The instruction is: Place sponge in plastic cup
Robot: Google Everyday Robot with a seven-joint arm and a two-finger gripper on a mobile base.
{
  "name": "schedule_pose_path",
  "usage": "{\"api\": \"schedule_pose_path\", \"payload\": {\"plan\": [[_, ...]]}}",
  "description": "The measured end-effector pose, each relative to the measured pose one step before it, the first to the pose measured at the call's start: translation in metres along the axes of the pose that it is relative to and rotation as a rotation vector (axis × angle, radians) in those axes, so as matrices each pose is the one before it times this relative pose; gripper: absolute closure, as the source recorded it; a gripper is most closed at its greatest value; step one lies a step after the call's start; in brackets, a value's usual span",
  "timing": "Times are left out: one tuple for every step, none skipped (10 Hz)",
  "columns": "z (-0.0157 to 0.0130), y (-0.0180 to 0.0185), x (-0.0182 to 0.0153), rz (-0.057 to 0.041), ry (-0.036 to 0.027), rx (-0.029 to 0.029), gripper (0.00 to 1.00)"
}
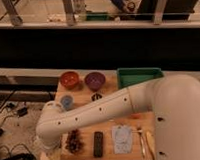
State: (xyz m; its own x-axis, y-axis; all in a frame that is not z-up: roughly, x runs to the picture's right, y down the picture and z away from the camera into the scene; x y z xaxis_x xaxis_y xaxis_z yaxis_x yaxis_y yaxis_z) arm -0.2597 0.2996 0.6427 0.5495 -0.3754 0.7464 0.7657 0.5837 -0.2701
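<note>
Gripper [46, 145] at near left table [87, 140] corner, claw wide; sponge hidden by arm [95, 114]; advise squaring jaws across it before closing, then lifting clear towards cup [67, 101].

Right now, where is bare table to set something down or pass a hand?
Bare wood between plastic cup and purple bowl, and between that bowl and green tray. Front edge is crowded: remote, cloth, with the gripper at the front-left corner.
</note>
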Motion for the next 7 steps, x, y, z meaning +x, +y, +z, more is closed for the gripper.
{"api": "schedule_pose_path", "payload": {"plan": [[0.0013,-0.00114,-0.00553,-0.01851,0.00095,-0.00408,0.2],[0.00108,-0.00152,-0.00464,-0.01476,0.00387,-0.00813,0.2],[-0.00014,0.00034,0.00093,0.00062,0.00142,-0.00081,0.2],[-0.00016,0.00015,0.0005,0.00043,0.00027,0.00028,0.2],[0.00013,-0.00021,-0.0006,-0.00138,-0.00022,-0.00032,0.2],[-0.00017,-0.00003,0.00019,0.00066,0.00003,0.0003,0.2],[-0.0002,0.00021,0.00069,0.00172,0.00021,0.00045,0.2]]}}
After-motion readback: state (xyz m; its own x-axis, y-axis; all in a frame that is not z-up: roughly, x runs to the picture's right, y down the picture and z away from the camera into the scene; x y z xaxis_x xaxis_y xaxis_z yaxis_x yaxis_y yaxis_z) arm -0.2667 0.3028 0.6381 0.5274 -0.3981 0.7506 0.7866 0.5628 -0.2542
